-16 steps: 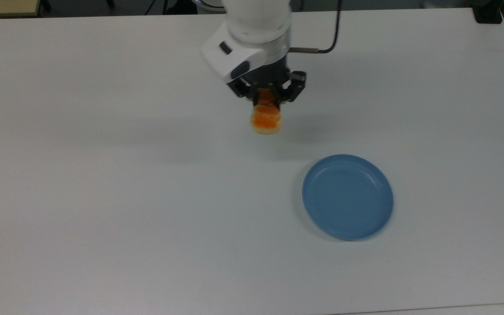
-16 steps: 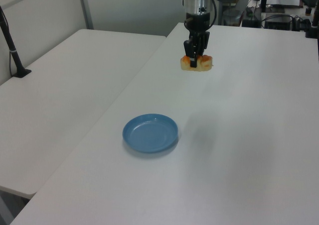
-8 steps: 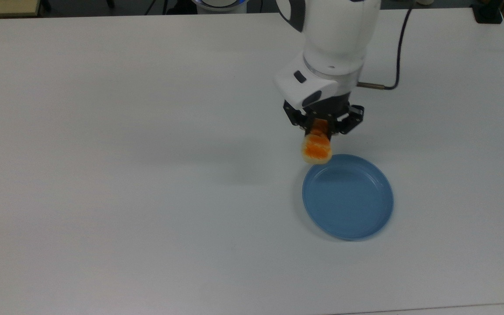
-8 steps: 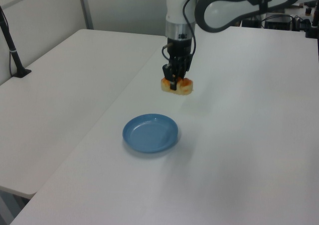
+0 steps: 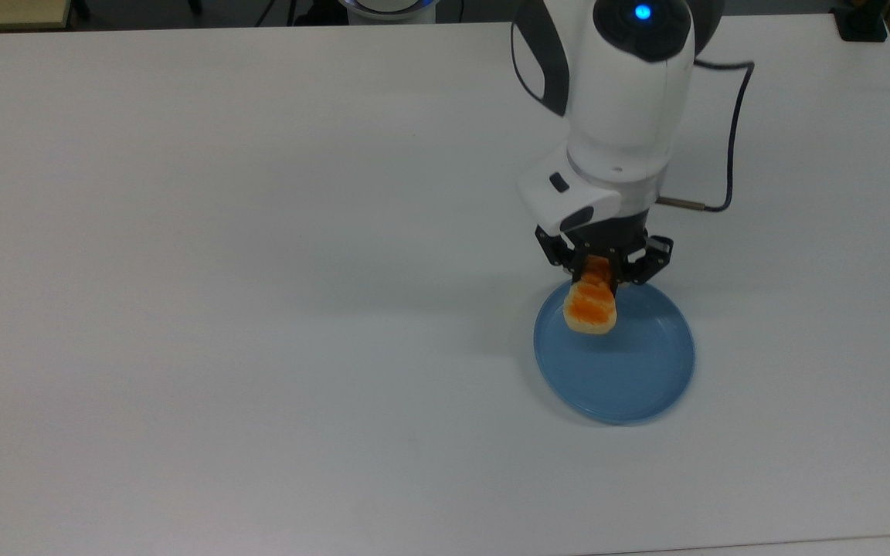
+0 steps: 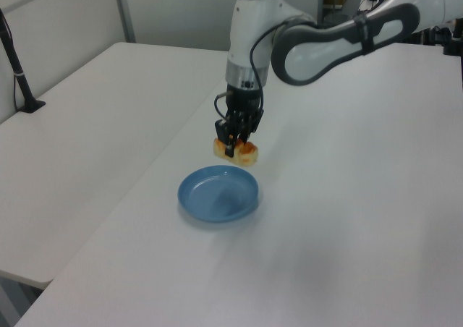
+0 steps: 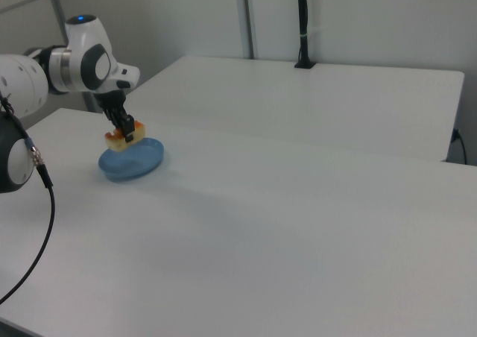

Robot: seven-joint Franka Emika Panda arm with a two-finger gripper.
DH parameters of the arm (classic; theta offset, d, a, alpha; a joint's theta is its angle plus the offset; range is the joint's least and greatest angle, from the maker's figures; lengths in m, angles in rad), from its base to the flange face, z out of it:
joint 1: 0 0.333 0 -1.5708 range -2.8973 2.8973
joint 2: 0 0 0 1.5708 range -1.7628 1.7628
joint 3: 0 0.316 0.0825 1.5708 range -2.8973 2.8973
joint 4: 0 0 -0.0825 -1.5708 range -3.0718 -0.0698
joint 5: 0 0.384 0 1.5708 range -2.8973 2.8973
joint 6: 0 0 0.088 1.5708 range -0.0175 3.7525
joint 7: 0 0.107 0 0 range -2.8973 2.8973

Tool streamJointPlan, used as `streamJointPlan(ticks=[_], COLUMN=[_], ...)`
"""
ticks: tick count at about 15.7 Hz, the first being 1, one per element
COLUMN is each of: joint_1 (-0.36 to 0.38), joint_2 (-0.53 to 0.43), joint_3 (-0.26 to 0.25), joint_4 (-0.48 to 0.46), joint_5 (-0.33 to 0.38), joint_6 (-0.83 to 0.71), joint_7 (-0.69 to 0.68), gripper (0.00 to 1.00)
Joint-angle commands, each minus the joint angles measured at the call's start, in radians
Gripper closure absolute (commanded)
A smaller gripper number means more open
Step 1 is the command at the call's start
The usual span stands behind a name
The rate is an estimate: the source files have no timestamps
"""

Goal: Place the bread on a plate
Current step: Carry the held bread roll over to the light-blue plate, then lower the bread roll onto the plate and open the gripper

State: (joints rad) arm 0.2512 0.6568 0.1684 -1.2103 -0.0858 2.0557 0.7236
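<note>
Far end of the bread (image 5: pixel 591 306) hidden between gripper (image 5: pixel 603 272) fingers; plate (image 5: pixel 630 378) rim partly covered; bench (image 5: pixel 259 232) cropped at edges.

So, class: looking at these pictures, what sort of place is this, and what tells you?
Probably a robotics lab: a robot arm's gripper holds toy bread over a blue plate on a bare white table, with a cable trailing from the arm.
</note>
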Motion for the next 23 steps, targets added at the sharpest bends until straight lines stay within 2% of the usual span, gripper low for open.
streamJointPlan(ticks=[1, 15, 16, 17, 18, 20, 23], joint_1=[0.036, 0.048, 0.048, 0.048, 0.051, 0.063, 0.062], joint_2=[0.052, 0.133, 0.133, 0.133, 0.133, 0.133, 0.132], joint_3=[-0.015, -0.006, -0.006, -0.006, -0.006, -0.007, -0.007], joint_4=[0.032, 0.029, 0.029, 0.029, 0.028, 0.023, 0.025], joint_5=[-0.032, -0.064, -0.066, -0.066, -0.066, -0.089, -0.097], joint_6=[0.070, 0.185, 0.187, 0.185, 0.185, 0.184, 0.179], joint_7=[0.063, 0.080, 0.080, 0.080, 0.082, 0.091, 0.105], gripper=[0.60, 0.60, 0.55, 0.29, 0.12, 0.05, 0.00])
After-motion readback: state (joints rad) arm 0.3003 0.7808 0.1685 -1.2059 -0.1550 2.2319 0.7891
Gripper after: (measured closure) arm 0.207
